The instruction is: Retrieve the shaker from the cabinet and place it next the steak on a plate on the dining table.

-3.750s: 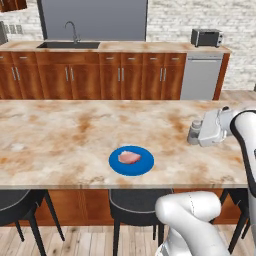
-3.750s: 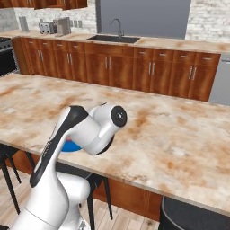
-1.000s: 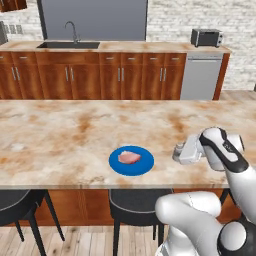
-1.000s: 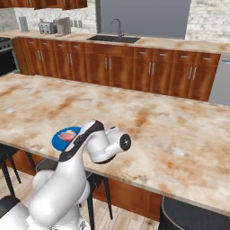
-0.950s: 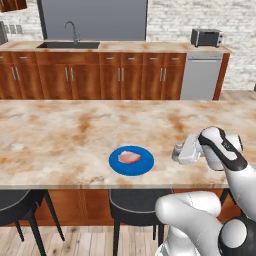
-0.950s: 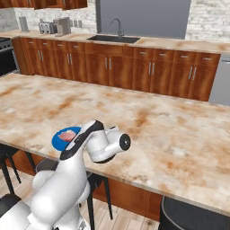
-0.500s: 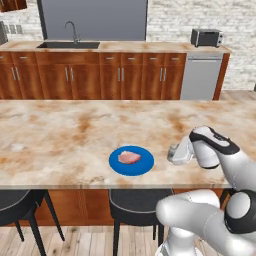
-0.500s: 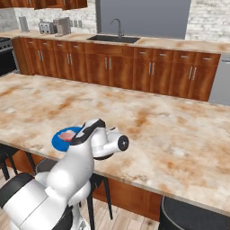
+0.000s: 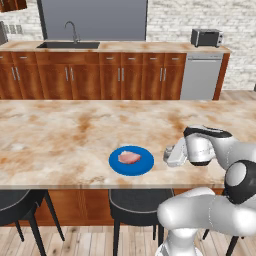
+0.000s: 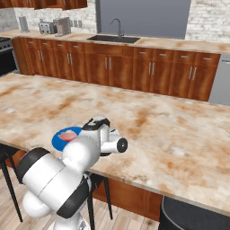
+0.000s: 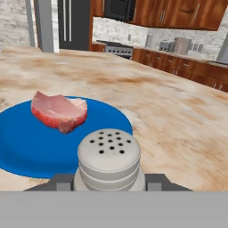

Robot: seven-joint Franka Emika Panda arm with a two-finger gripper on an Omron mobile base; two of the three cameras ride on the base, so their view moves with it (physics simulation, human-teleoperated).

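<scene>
My gripper (image 11: 109, 180) is shut on the shaker (image 11: 109, 156), a small grey cylinder whose perforated rounded cap faces the hand camera. It is held low over the dining table (image 9: 60, 135), just off the rim of the blue plate (image 11: 26, 138). The pink steak (image 11: 59, 110) lies on that plate. From the left base, the gripper (image 9: 169, 156) sits just right of the plate (image 9: 131, 161) and steak (image 9: 129, 157). From the right base, the hand (image 10: 96, 128) covers part of the plate (image 10: 60, 137). The reddish-brown wall cabinet (image 11: 178, 11) hangs far behind.
Black stools (image 9: 135, 200) stand under the table's near edge. Beyond the table runs a counter with a sink (image 9: 67, 44), a toaster oven (image 9: 206, 37) and a dishwasher (image 9: 200, 75). Bare marbled tabletop stretches left of the plate (image 9: 60, 135).
The hand has moved left along the table toward the plate, still carrying the shaker. Plate and steak have not moved.
</scene>
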